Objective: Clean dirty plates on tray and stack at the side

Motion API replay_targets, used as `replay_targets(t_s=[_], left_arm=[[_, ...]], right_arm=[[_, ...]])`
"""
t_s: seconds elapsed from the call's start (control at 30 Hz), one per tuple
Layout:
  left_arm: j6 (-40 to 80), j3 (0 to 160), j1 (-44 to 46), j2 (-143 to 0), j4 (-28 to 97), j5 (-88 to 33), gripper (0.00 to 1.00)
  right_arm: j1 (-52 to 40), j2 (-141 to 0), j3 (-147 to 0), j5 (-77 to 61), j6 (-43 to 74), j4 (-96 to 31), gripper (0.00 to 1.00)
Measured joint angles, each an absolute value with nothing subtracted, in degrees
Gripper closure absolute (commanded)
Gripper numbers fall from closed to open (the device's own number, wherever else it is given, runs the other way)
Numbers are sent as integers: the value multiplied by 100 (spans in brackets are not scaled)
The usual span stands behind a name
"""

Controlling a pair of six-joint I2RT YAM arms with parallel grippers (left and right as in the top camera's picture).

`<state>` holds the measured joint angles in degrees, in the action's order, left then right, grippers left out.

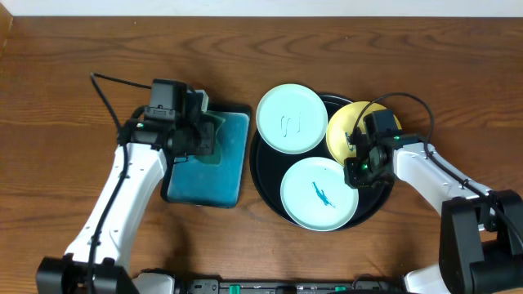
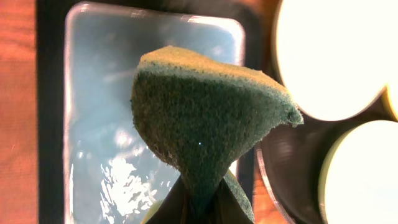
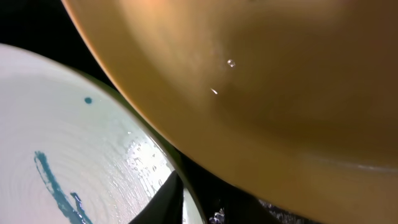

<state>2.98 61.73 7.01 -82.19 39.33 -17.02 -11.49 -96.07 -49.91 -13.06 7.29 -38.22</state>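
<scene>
a sponge [image 2: 205, 124] is pinched by the left gripper [image 2: 198, 202] over the teal tray [image 2: 93, 93]. the right gripper [image 1: 359, 163] is seen by the yellow plate [image 1: 345, 131]; its jaws are slightly open; whether they are moving cannot be told.

Other items: one table, one rectangular tray, one sponge.
Brown wood-grain table [image 1: 49, 122] carries a teal rectangular tray [image 1: 214, 163] with rounded corners and a dark border, left of centre; its floor shows glossy wet-looking highlights. A sponge [image 2: 205, 118], green scouring face, yellow layer along its top edge, hangs over that tray, pinched narrow at its lower end.
</scene>
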Motion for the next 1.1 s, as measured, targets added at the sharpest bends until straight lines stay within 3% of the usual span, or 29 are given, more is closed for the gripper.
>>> replay_targets(t_s=[0.33,0.5,1.1], left_arm=[[-834,6173,-23,-8088,3839,-3566,93],[-1470,6173,-401,-8088,3844,-4447,93],[-1800,6173,-670,-8088,3820,-4906,93]], right_arm=[[-1151,-9651,-4991,-1470,718,-3756,98],[-1151,-9649,-4995,-1553,711,-3769,99],[-1151,-9649,-5000,-1588,711,-3806,99]])
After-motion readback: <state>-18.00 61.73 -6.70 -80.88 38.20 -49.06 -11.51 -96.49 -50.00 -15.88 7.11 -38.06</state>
